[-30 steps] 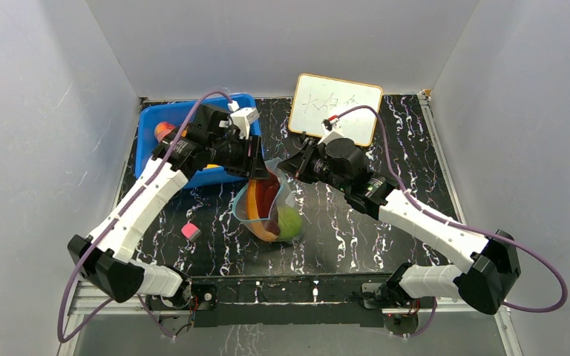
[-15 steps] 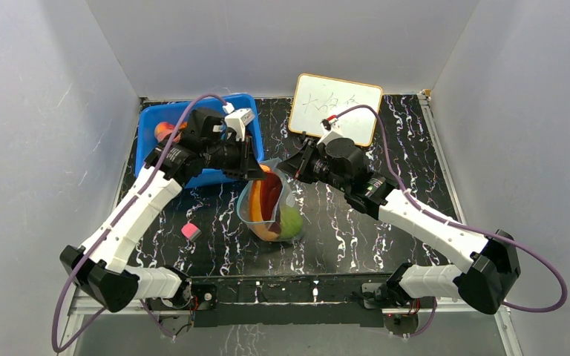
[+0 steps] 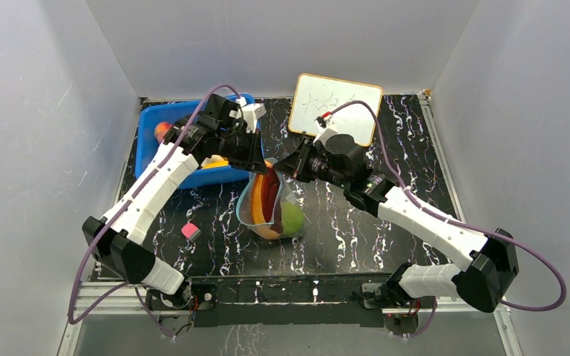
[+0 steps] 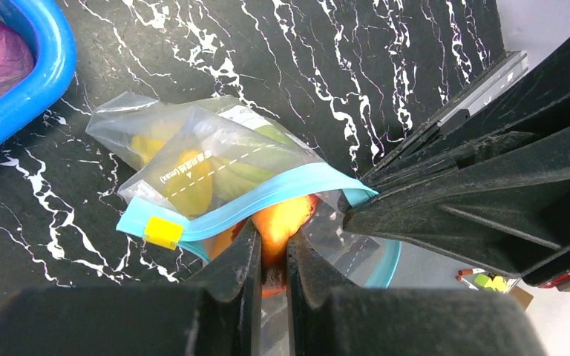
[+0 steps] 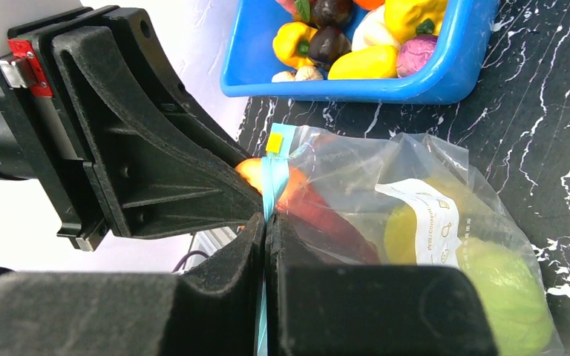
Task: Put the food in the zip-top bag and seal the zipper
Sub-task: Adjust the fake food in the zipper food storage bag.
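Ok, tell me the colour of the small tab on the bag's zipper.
Yellow tab, set on the blue-teal zipper; clearest in the left wrist view.

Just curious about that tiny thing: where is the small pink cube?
In the top view, the pink cube lies on the table, left of the zip-top bag and nearer the robot than the blue bin.

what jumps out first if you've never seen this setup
A clear zip-top bag stuffed with bright toy food sits mid-table, with the jaws of the left gripper on the orange food in it and the right gripper shut on its teal-edged mouth. Behind it, a blue bin of more toy food stands far left and a whiteboard sits at the back.
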`<state>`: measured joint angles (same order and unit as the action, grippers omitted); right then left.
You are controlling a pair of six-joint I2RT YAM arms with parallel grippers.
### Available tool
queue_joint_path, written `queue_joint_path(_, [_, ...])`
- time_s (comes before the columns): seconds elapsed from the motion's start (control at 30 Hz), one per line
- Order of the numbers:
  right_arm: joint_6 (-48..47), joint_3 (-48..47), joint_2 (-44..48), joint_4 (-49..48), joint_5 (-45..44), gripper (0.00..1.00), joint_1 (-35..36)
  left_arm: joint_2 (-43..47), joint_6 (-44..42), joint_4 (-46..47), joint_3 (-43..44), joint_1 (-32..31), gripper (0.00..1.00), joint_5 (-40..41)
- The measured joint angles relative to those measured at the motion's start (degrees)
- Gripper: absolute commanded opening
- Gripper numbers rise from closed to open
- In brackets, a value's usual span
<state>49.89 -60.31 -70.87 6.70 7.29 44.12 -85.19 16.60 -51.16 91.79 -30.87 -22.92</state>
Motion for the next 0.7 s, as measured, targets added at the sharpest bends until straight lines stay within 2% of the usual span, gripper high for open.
queue_joint_path(0.03, [0.0,0.0,-0.2,-0.3,0.2,0.0,0.0,-0.1,-0.1,-0.1,0.0,0.0,0.05,0.0])
queue_joint_path(0.13, [0.1,0.0,-0.7,-0.7,0.1,0.0,0.0,0.0,0.2,1.7,-1.7,0.0,0.28,-0.5])
queue_joint_path(0.17, [0.0,0.0,-0.9,-0.7,0.0,0.0,0.0,0.2,0.4,2.8,-2.9,0.0,0.39,-0.7])
queue_joint_path(0.23, [0.0,0.0,-1.0,-0.4,-0.5,0.0,0.0,0.6,1.0,4.3,-5.0,0.0,0.48,-0.6])
queue_joint_path(0.43, [0.1,0.7,-0.9,-0.6,-5.4,0.0,0.0,1.6,1.2,3.8,-5.3,0.0,0.57,2.4])
queue_joint_path(0.7, [-0.1,1.7,-0.4,-0.5,-8.7,0.0,0.0,8.2,1.4,0.8,-3.7,0.0,0.54,10.8])
